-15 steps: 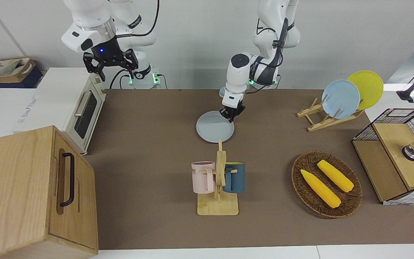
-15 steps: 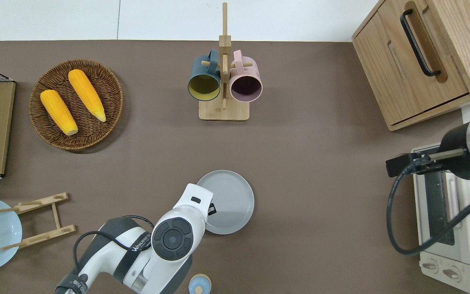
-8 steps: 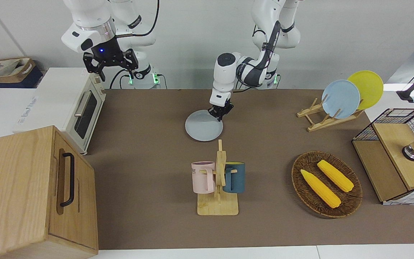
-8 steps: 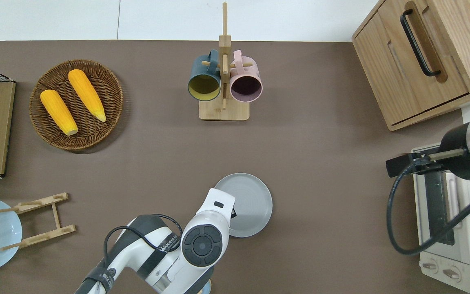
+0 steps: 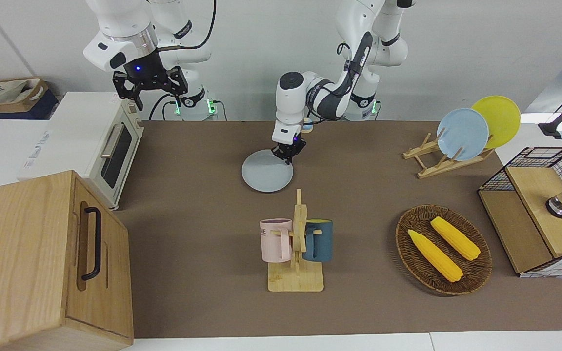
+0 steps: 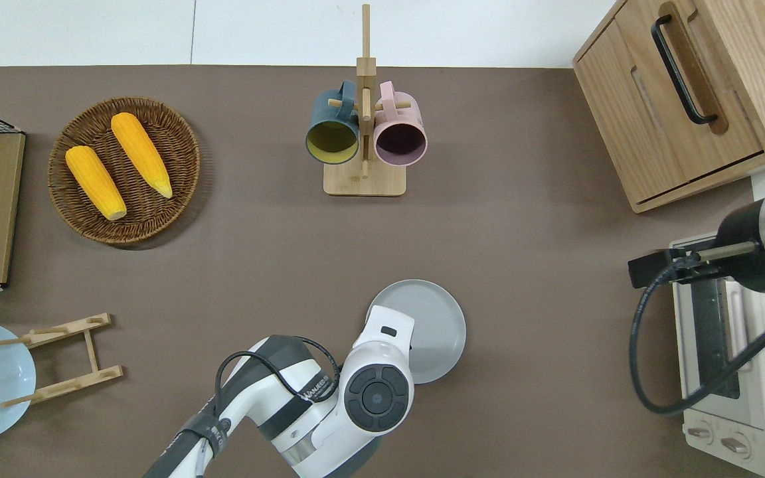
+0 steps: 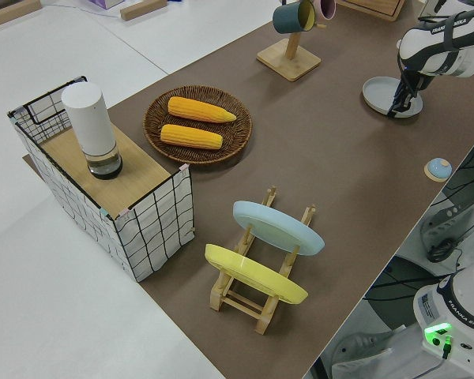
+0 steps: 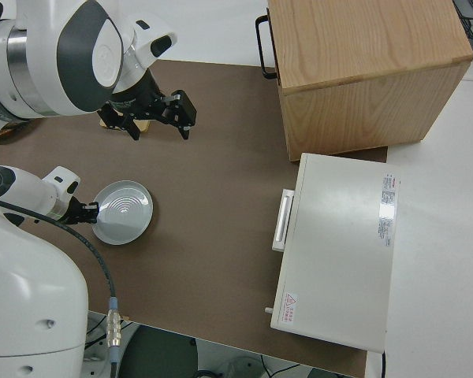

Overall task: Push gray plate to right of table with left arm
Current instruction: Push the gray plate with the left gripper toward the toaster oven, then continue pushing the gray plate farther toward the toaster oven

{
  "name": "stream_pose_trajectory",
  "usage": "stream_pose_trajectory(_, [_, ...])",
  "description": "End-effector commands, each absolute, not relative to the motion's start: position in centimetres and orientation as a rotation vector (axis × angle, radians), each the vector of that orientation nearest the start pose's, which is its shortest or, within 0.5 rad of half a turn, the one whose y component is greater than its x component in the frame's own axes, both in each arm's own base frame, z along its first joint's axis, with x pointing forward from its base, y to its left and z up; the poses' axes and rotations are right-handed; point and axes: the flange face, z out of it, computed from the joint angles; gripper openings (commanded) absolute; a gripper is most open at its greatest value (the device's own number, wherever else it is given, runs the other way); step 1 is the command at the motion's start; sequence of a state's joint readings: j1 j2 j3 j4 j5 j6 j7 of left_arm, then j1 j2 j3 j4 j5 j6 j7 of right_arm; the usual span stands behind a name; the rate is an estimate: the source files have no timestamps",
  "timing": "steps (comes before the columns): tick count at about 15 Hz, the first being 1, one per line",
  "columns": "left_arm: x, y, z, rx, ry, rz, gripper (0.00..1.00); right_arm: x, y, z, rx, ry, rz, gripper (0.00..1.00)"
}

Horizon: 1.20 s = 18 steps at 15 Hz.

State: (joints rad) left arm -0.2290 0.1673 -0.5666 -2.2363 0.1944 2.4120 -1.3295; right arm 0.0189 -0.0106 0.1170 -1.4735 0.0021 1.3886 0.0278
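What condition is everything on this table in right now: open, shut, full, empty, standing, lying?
Gray plate: flat on the table, empty.
Left pincer: down at the plate's rim.
Right arm: parked.
Oven: door shut.
Cabinet: shut.
Basket: holds two corn cobs.
Mugs: hung on the stand.
Rack: two plates on edge.

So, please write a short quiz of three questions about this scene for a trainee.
1. True or false: the left gripper is at the gray plate's rim.
2. What lies in the wicker basket?
A) corn cobs
B) mugs
C) plates
3. Fill in: the pink mug hangs on the wooden ____.

Key:
1. true
2. A
3. mug rack
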Motion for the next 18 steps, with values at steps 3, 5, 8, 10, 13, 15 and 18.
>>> stream_pose_trajectory(3, [38.4,-42.4,30.8,-3.072,-0.657,-0.046,0.00,52.4,7.1,66.4,-3.131,-0.164,0.121,0.983])
stream_pose_trajectory(5, [38.0,-43.6,30.8,-3.072,-0.668,-0.058,0.00,52.4,7.0,66.4,-3.131,-0.161,0.121,0.983])
stream_pose_trajectory(8, [37.5,-45.1,29.9,-3.061,-0.686,-0.080,0.00,52.4,7.1,66.4,-3.131,-0.162,0.121,0.983])
stream_pose_trajectory(10, [37.5,-46.2,29.5,-3.061,-0.695,-0.088,0.00,52.4,7.1,66.4,-3.131,-0.161,0.121,0.983])
stream_pose_trajectory(13, [37.4,-47.3,29.3,-3.065,-0.705,-0.096,0.00,52.4,7.1,66.4,-3.131,-0.162,0.121,0.983])
stream_pose_trajectory(15, [37.5,-47.8,29.1,-3.058,-0.711,-0.085,0.00,52.4,7.1,66.4,-3.131,-0.164,0.121,0.983])
stream_pose_trajectory(18, [37.0,-48.3,28.7,-3.061,-0.688,-0.081,0.00,52.4,7.1,66.4,-3.131,-0.164,0.121,0.983])
